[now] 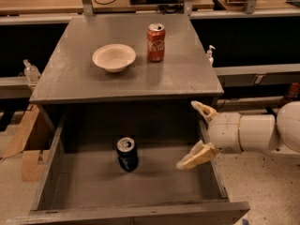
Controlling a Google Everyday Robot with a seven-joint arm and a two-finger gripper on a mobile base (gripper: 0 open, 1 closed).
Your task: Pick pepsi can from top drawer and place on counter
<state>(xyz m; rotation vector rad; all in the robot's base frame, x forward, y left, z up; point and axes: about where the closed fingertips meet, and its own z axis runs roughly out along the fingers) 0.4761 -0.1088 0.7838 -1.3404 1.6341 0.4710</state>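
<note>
Nearest the camera, the top drawer (133,213) is standing pulled out below the tabletop, its worn front edge running across the bottom of the view and its low side walls framing a grey floor. On that floor, the pepsi can (127,153) is standing upright, a little left of the drawer's middle and towards its back half, silver top and pull tab facing up; nothing is touching it. To its right, the gripper (186,135) is hanging over the drawer's right side, its white arm (253,132) coming in from the right edge of the view. Its two pale fingers (196,155) are standing spread wide apart, pointing left towards the can, with nothing between them; the lower one is sitting over the drawer floor, the upper one just below the counter's front right corner. The gripper and the can are well apart. At the left, outside the drawer, brown cardboard (26,146) is lying on the floor. Above the drawer, the counter (178,78) is carrying a white bowl (114,57) and, just to its right, an upright red Coca-Cola can (156,42), the two not touching. Farther back, light wooden desks (42,3) with dark cables are running across the top of the view.
</note>
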